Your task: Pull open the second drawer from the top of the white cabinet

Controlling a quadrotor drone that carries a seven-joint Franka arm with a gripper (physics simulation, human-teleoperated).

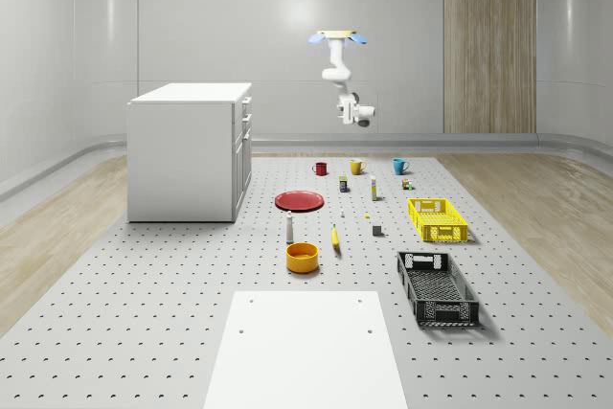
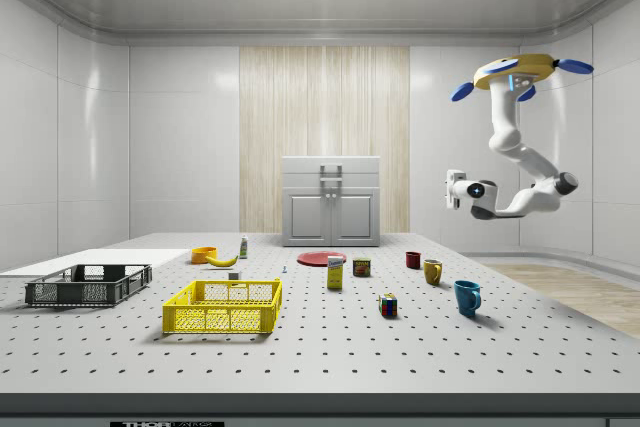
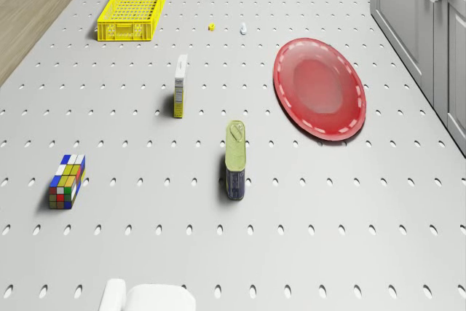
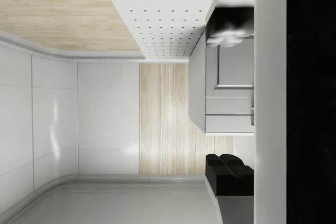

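**Gripper aloft, clear of cabinet; drawers shut**

Gripper (image 2: 452, 190): carried high in the air at the end of the bent arm (image 2: 520, 162), turned toward the white cabinet (image 1: 188, 152) and well apart from it; touches nothing. Whether its fingers stand apart or together cannot be told.

Drone (image 1: 337, 37): hovers above the far end of the perforated table (image 1: 144, 313), over the row of mugs, to the whole-scene view's right of the cabinet.

White cabinet: stands on the table at the whole-scene view's left; its front carries stacked drawers above two doors. Second drawer from the top (image 2: 331, 186): flush with the front, closed.

Table items: red plate (image 3: 319, 97) just before the cabinet front; tin can (image 3: 236, 160) standing near it; Rubik's cube (image 3: 67, 181); yellow crate (image 1: 437, 219); black crate (image 1: 437, 287); orange bowl (image 1: 302, 257); banana (image 1: 335, 238)
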